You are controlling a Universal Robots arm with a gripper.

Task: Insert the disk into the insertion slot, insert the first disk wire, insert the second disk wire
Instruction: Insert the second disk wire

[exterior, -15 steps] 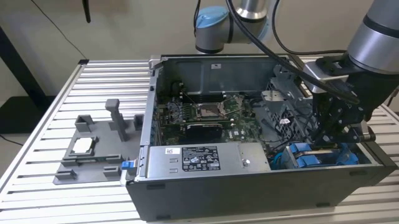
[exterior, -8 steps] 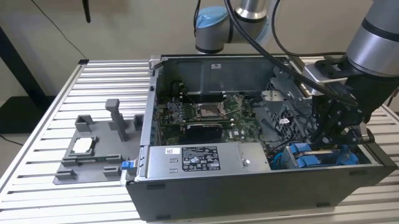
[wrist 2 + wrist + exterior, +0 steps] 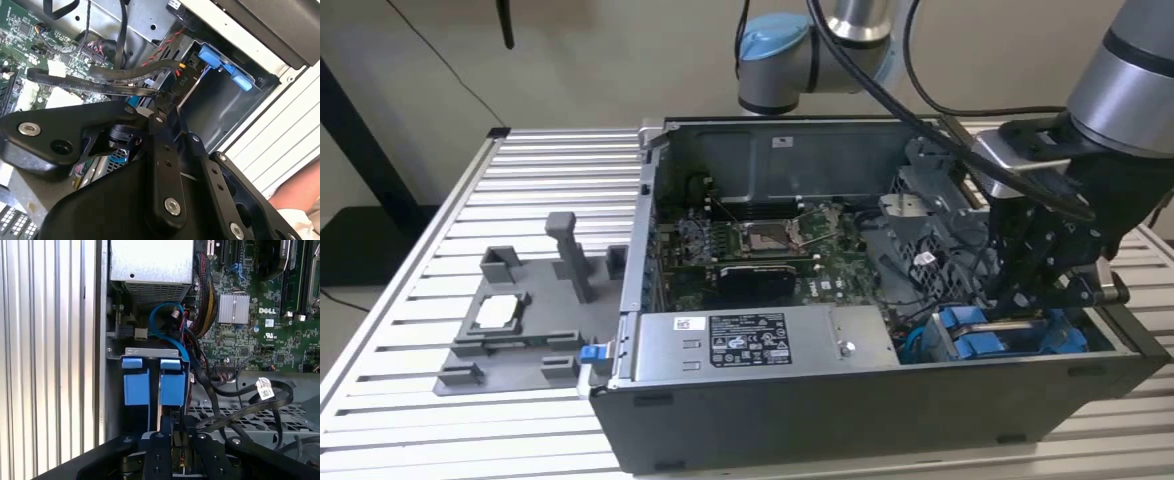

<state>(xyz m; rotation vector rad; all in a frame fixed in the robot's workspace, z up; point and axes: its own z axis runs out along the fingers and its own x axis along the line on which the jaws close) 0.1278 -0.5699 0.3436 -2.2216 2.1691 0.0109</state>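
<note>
— From my console, what's the count?

— I see one open grey metal computer case (image 3: 881, 420), one green motherboard (image 3: 761, 250), one grey boxy power supply with a white sticker (image 3: 761, 338).

— Blue parts?

— Two bright blue plastic tabs (image 3: 135, 382) side by side, one blue cable (image 3: 162, 322) looping above. One black gripper (image 3: 1034, 300), one grey moulded fixture tray (image 3: 520, 330).

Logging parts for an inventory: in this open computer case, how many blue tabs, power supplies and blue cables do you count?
Blue plastic tabs on the grey metal drive cage: 2
Grey boxy power supply with white sticker: 1
Thin blue looping cable: 1
Total: 4
</note>
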